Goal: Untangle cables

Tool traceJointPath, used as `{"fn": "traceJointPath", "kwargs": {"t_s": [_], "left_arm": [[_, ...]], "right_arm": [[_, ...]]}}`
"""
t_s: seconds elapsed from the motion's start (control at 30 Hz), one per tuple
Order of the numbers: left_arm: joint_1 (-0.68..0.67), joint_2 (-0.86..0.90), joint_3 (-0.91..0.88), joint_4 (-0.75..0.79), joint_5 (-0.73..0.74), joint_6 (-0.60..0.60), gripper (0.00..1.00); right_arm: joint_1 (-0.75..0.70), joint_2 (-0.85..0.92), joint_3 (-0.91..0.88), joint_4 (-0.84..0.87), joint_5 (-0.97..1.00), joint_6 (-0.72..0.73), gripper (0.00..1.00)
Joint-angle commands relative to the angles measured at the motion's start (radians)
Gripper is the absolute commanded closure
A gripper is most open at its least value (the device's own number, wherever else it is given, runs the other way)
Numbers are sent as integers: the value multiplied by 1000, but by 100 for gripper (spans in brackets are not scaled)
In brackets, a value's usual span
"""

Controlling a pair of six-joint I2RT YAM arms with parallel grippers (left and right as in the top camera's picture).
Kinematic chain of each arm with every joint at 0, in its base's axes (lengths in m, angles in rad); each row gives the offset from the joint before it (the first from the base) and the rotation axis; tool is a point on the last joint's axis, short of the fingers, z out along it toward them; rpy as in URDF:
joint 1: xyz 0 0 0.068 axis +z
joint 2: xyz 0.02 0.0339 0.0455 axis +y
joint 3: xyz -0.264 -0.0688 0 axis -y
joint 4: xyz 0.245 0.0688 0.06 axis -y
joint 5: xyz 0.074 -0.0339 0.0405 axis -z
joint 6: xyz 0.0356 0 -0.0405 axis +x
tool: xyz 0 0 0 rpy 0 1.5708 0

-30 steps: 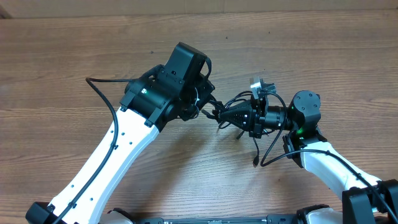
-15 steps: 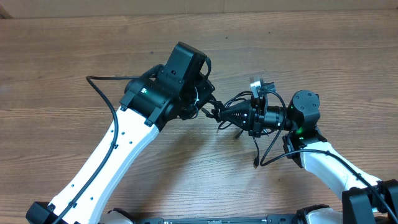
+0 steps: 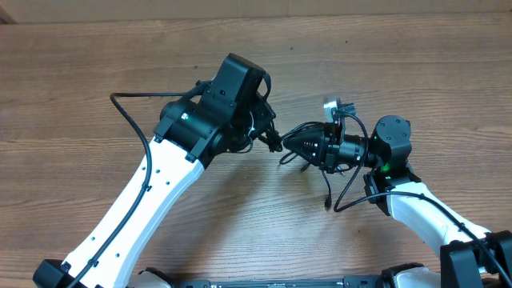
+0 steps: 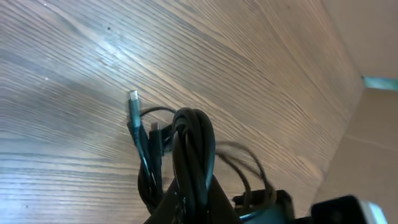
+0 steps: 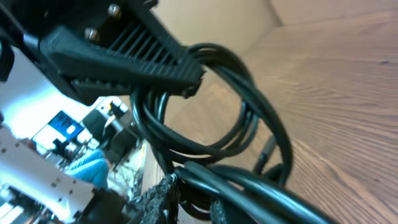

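The cables are thin black cords bunched in a looped bundle above the wooden table. My left gripper is shut on the loop, its fingers pinching the strands. A metal-tipped plug end sticks out from the bundle. My right gripper faces the left one from the right. Its jaws stand a narrow gap apart, with several strands running between the pads. In the right wrist view the left gripper's ribbed fingers clamp the loop. One loose strand hangs down toward the table.
Both white arms reach in from the front edge and meet at mid-table. A thick black wire fixed to the left arm arcs out to the left. A brown cardboard wall borders the far side.
My right gripper has stayed about in place and its jaws have parted a little. The left gripper has kept its grip and place.
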Motion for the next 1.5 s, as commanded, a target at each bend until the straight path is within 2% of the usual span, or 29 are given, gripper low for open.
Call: {"fn": "traceJointPath", "kwargs": {"t_s": [0.0, 0.07, 0.13, 0.17, 0.23, 0.53, 0.8, 0.9, 0.97, 1.07, 1.17, 1.23, 1.4, 1.47], "left_arm": [[8, -6, 12, -1, -14, -19, 96], [8, -6, 12, -1, 1, -37, 96], [8, -6, 12, 0, 26, -47, 96], [8, -6, 12, 0, 39, -73, 96], [8, -6, 12, -1, 39, -114, 96], [8, -6, 12, -12, 58, -366, 96], [8, -6, 12, -11, 55, -443, 96], [8, -6, 12, -8, 55, -450, 96], [8, -6, 12, -8, 55, -465, 96], [7, -6, 12, -8, 58, -488, 96], [6, -6, 12, -6, 57, -489, 96], [6, -6, 12, -4, 57, -489, 96], [6, -6, 12, -1, 58, -489, 96], [6, -6, 12, 0, 58, -489, 96]], "right_arm": [[-10, -6, 4, 3, 45, 14, 89], [-10, -6, 4, 3, 45, 14, 93], [-10, -6, 4, 3, 45, 14, 91], [-10, -6, 4, 3, 45, 14, 78], [-9, -6, 4, 3, 45, 14, 69], [-9, -6, 4, 13, -6, -6, 76], [-8, -6, 4, 31, -97, -82, 75], [-8, -6, 4, 31, -134, -123, 64], [-8, -6, 4, 31, -140, -126, 62], [-8, -6, 4, 31, -140, -126, 63], [-8, -6, 4, 31, -140, -126, 85], [-8, -6, 4, 31, -140, -126, 92], [-8, -6, 4, 31, -140, -125, 93], [-8, -6, 4, 31, -140, -125, 89]]}}
